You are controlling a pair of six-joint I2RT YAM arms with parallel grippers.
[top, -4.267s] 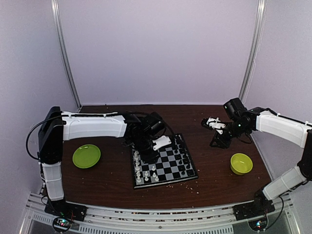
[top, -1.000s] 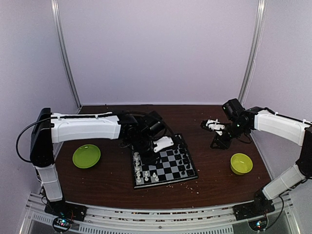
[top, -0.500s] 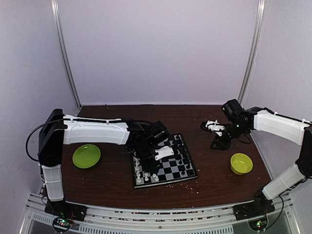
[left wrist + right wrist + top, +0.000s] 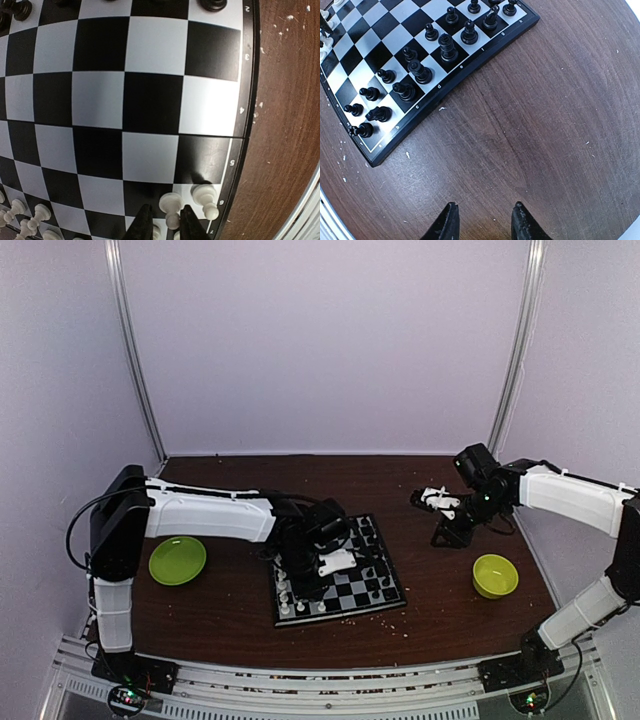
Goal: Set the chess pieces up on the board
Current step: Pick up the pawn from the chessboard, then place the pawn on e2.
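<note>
The board (image 4: 362, 582) lies mid-table, white chess pieces (image 4: 290, 592) along its left side and black chess pieces (image 4: 420, 72) along its right. My left gripper (image 4: 325, 575) hangs low over the board's near-left part. In the left wrist view its jaws (image 4: 166, 226) straddle the head of a standing white pawn (image 4: 171, 206); the right finger touches it and a dark slit shows on the left. A second white pawn (image 4: 204, 197) stands beside it by the board's rim. My right gripper (image 4: 482, 220) is open over bare table, right of the board.
A lime-green plate (image 4: 177, 560) sits left of the board and a lime-green bowl (image 4: 495, 575) at the right front. Pale crumbs (image 4: 260, 105) dot the brown table around the board. The metal rail of the table's near edge lies well in front of the left gripper.
My left gripper has swung from the board's far-left part toward the near side and dropped low over a white pawn. The right arm has stayed still.
</note>
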